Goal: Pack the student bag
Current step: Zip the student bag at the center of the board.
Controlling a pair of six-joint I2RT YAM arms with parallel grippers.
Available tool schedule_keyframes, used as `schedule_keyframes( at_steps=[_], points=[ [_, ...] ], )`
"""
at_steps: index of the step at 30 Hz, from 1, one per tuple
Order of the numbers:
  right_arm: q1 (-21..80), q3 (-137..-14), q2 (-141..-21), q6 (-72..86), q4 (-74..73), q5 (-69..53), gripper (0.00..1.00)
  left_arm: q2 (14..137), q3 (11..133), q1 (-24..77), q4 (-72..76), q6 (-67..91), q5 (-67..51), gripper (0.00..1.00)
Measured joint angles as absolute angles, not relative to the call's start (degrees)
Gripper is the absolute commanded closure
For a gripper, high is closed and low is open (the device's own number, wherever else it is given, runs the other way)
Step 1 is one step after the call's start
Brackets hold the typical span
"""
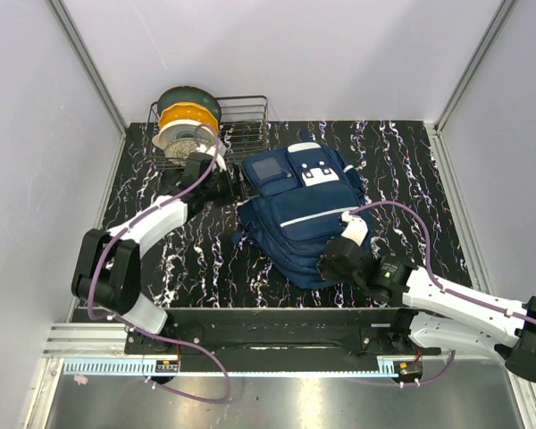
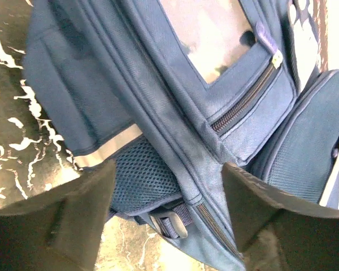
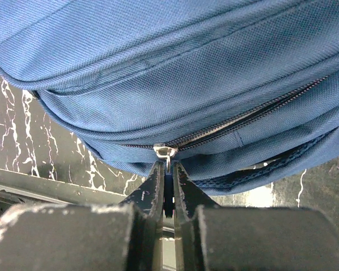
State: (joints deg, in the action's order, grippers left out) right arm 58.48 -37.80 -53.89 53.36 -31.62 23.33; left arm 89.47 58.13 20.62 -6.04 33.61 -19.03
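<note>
Navy student bag [image 1: 297,207], one; two tools [image 1: 238,186] [image 1: 332,260].

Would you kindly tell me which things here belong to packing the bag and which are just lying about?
Job in hand:
- bag
- zip pull, pinched by the right end effector
- left end effector, open at the bag's side

Lying about:
- wire basket
- dishes in it
</note>
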Motion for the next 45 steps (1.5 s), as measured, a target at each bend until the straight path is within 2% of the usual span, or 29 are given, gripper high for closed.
schedule_keyframes(
  at_steps=[3,8,13,22,26,28,30,36,37,39,40,43,44,45],
  points=[
    [58.48,-37.8,-54.46,52.47,-31.0,23.03,1.0,85.56,55.79,19.25,-5.58,33.43,-18.09,0.1],
    [58.48,-37.8,-57.52,51.18,-29.1,22.46,1.0,71.61,46.96,20.67,-5.69,35.94,-16.82,0.1],
    [58.48,-37.8,-58.46,49.3,-27.66,21.41,1.0,61.6,37.43,30.13,-3.7,41.98,-12.62,0.11],
    [58.48,-36.97,-55.09,43.35,-23.97,16.78,1.0,61.67,32.23,42.96,1.26,52.27,-2.55,0.12],
    [58.46,-36.97,-55.48,41.65,-22.33,14.76,1.0,62.0,31.38,44.31,7.49,56.36,1.41,0.24],
    [58.46,-36.97,-56.07,41.12,-21.87,13.89,1.0,62.67,31.31,44.36,9.17,57.54,2.33,0.38],
    [58.46,-36.97,-56.55,40.84,-21.5,13.37,1.0,64.18,31.42,44.38,10.44,58.3,2.76,0.45],
    [58.46,-36.97,-56.9,40.47,-20.53,12.45,1.0,66.85,31.42,45.5,11.73,59.44,3.53,0.45],
    [58.46,-36.97,-56.93,40.45,-20.4,12.4,1.0,66.92,31.42,45.6,11.84,59.59,3.68,0.52],
    [58.46,-36.97,-56.93,40.45,-20.25,12.36,1.0,67.07,31.42,45.84,12.05,59.79,3.99,0.57],
    [58.46,-36.97,-56.93,40.47,-20.14,12.34,1.0,67.18,31.42,45.95,12.19,59.99,4.19,0.73],
    [58.46,-36.97,-56.99,40.47,-19.51,12.27,1.0,67.75,31.42,46.3,12.32,60.16,5.02,0.94],
    [58.46,-36.97,-57.06,40.47,-19.4,12.29,1.0,68.05,31.42,46.35,12.34,60.36,5.19,1.0],
    [58.43,-36.97,-57.14,40.47,-19.42,12.32,1.0,68.38,31.42,46.37,12.34,60.55,5.21,1.0]
  ],
)
